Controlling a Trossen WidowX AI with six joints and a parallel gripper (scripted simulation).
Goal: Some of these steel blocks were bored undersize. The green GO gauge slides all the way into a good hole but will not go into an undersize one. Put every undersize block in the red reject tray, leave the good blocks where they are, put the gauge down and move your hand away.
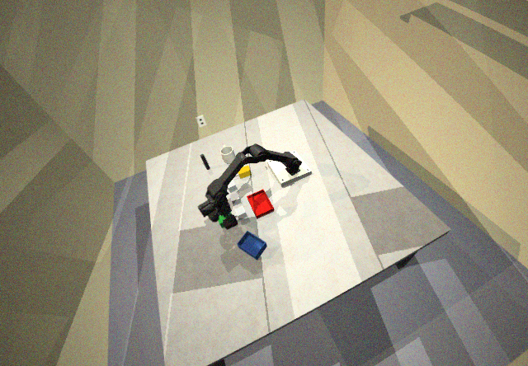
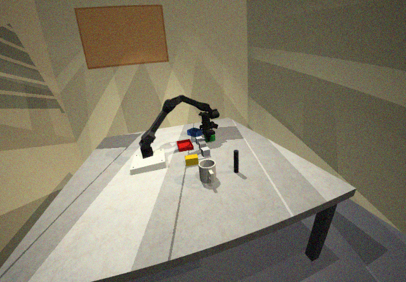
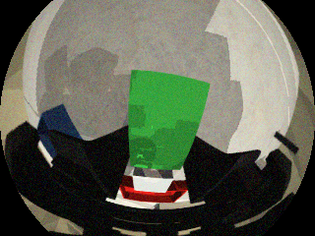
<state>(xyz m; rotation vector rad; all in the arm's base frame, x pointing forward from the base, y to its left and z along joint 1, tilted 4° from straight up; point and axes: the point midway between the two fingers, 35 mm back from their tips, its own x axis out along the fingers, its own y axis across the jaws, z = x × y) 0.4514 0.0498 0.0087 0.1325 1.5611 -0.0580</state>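
Arm: arched out from base, my gripper [image 1: 228,218] [image 2: 209,136] [image 3: 157,129] pointing down beyond steel blocks [image 1: 240,213] [image 2: 205,151]
Grip: closed on green GO gauge [image 1: 221,219] [image 2: 211,138] [image 3: 166,120]
Ext. vs top: corkboard [image 2: 122,36] in ext. only; outlet [image 1: 201,120] top only
Red tray [image 1: 260,204] [image 2: 184,145] [image 3: 154,195]: beside blocks

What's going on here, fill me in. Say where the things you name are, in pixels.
The arm's end effector [image 1: 228,222] [image 2: 209,138] [image 3: 157,129] is shut on the green gauge [image 1: 221,219] [image 2: 211,138] [image 3: 167,115], near the row of steel blocks [image 1: 236,201] [image 2: 202,145]. The red tray [image 1: 260,204] [image 2: 184,145] [image 3: 154,195] has no block in it, so nothing is rejected at this moment. Whether any block is undersize, I cannot tell from here.
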